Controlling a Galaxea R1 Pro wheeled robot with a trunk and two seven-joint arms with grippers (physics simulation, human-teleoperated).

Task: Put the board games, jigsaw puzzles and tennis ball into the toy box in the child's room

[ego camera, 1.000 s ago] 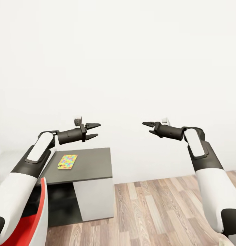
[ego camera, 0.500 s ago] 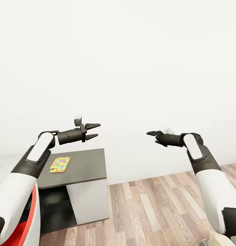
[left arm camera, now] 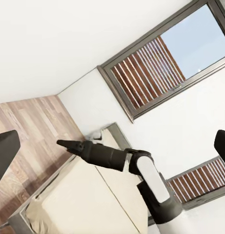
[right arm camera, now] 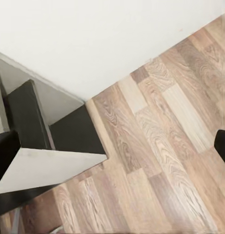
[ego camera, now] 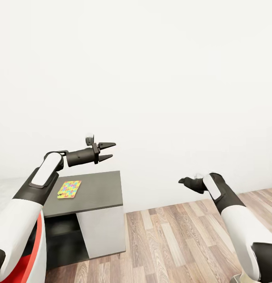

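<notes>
Since the earlier frames the right arm has dropped and folded in toward the trunk; its gripper, formerly level with the left one, now hangs lower, nearer the floor. The view shifted slightly between the two earlier frames but has held since then. The left arm has kept its pose.

Wall: plain white, occupying most of the head view. Nothing mounted on it here.

Floor [ego camera: 183, 243]: wood plank, bare where visible.

Dark grey cabinet [ego camera: 92, 188]: low, standing against the wall ahead of the left arm, with an open recess below its top.

Bed [left arm camera: 88, 204]: beige mattress in a grey frame, seen past the right arm in the left wrist view, under a slatted window [left arm camera: 156, 63]. No game boxes can be made out on the portion visible.

Left gripper [ego camera: 107, 151]: held out level above the cabinet, fingers parted by a moderate gap, holding nothing.

Right gripper [ego camera: 187, 181]: pointed toward the cabinet side, seen end-on and dark; whether its fingers are parted cannot be told, and nothing is seen in it.

Jigsaw puzzle [ego camera: 69, 189]: a thin multicoloured rectangle lying flat on the cabinet top, near its left edge, its longer side running away from the robot.

Finding: the puzzle lies below and to the robot's left of the left gripper, well apart from the right one. The left arm is plainly the nearer; a reach would go downward and forward, away from the robot.
</notes>
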